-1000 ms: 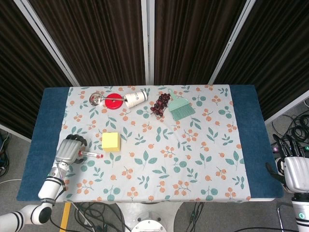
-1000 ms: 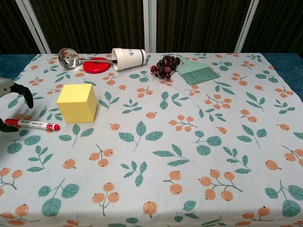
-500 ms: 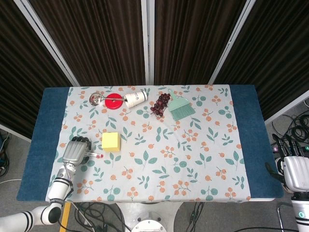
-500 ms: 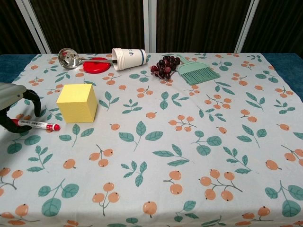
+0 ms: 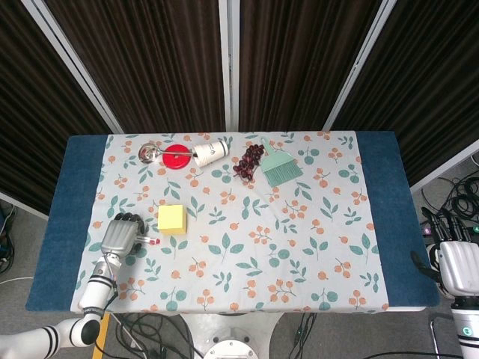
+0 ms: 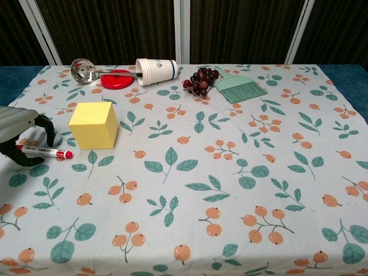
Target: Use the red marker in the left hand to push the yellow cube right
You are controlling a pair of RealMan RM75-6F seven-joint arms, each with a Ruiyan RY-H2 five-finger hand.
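Note:
The yellow cube (image 5: pixel 172 219) (image 6: pixel 94 125) stands on the flowered cloth at the left. Just left of it and slightly nearer lies the red marker (image 6: pixel 46 152) (image 5: pixel 151 241), flat on the cloth with its red cap pointing right. My left hand (image 5: pixel 120 235) (image 6: pixel 22 135) arches over the marker's back end. Its dark fingers (image 6: pixel 48 129) curve down on either side of the marker without closing on it. My right hand (image 5: pixel 458 268) hangs off the table's right edge in the head view; its fingers are hidden.
At the back left lie a metal ladle (image 6: pixel 83 70), a red lid (image 6: pixel 117 79) and a tipped paper cup (image 6: pixel 155 70). Dark grapes (image 6: pixel 200 80) and a green brush (image 6: pixel 241 87) lie at the back centre. Blue table edges (image 5: pixel 75 217) flank the cloth.
My left hand has moved right along the cloth, from beside the marker's back end to over it. The marker and cube have stayed in place.

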